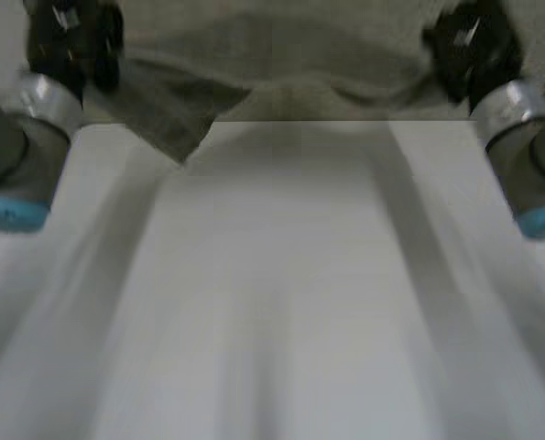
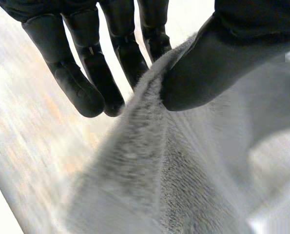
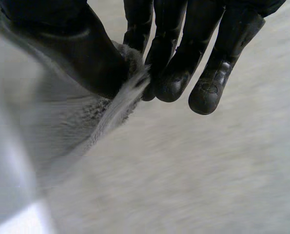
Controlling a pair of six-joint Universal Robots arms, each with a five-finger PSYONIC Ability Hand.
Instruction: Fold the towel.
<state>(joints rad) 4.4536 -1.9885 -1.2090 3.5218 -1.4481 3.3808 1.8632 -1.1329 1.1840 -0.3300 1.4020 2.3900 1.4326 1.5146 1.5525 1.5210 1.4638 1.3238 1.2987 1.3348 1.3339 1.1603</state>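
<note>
A grey towel (image 1: pixel 281 64) hangs stretched between my two hands above the far edge of the white table (image 1: pixel 281 275). One loose corner droops down at the left (image 1: pixel 176 137). My left hand (image 1: pixel 70 41) holds the towel's left end; its thumb (image 2: pixel 208 68) presses the towel (image 2: pixel 154 165) against the fingers (image 2: pixel 130 53). My right hand (image 1: pixel 469 46) holds the right end, pinching the towel's edge (image 3: pixel 120 102) between thumb (image 3: pixel 81 53) and fingers (image 3: pixel 174 73).
Both grey forearms with light-blue caps flank the table, the left arm (image 1: pixel 16 156) and the right arm (image 1: pixel 528 156). The white tabletop stretches bare from the towel toward me.
</note>
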